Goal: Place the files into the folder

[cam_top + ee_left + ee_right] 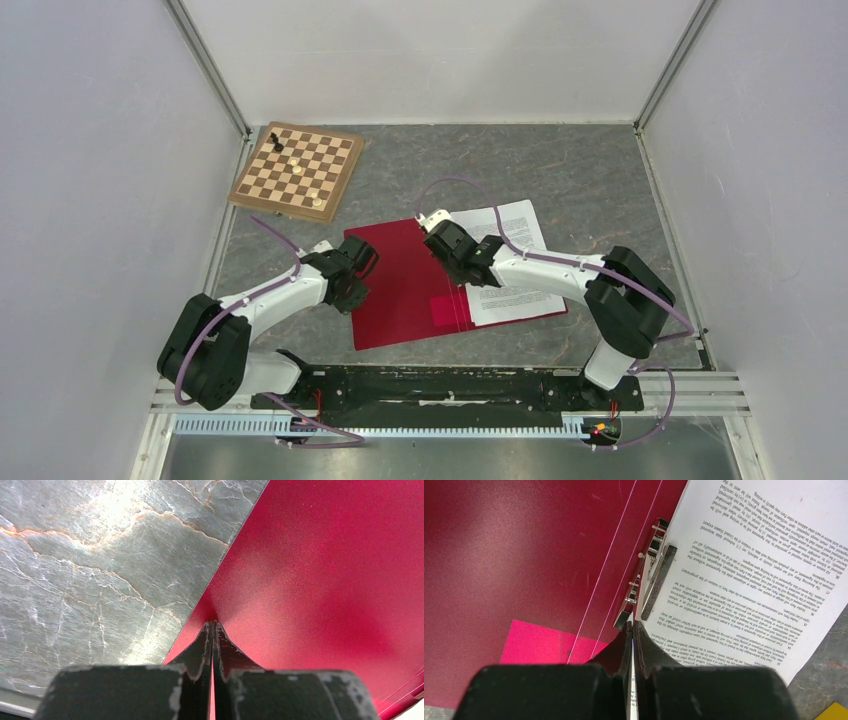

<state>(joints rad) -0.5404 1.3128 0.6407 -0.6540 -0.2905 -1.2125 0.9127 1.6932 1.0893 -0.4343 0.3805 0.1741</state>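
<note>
The red folder lies open on the table, with its metal clip along the spine and a pink patch inside. The files, printed white sheets, lie on its right half; they also show in the right wrist view. My left gripper is shut on the left edge of the folder's cover, a red sliver between its jaws. My right gripper is shut, its tips at the sheets' left edge just before the clip.
A brown-and-white chessboard with a few pieces sits at the back left. Grey marble table lies left of the folder. White walls close in both sides and the back. A yellow corner shows beside the sheets.
</note>
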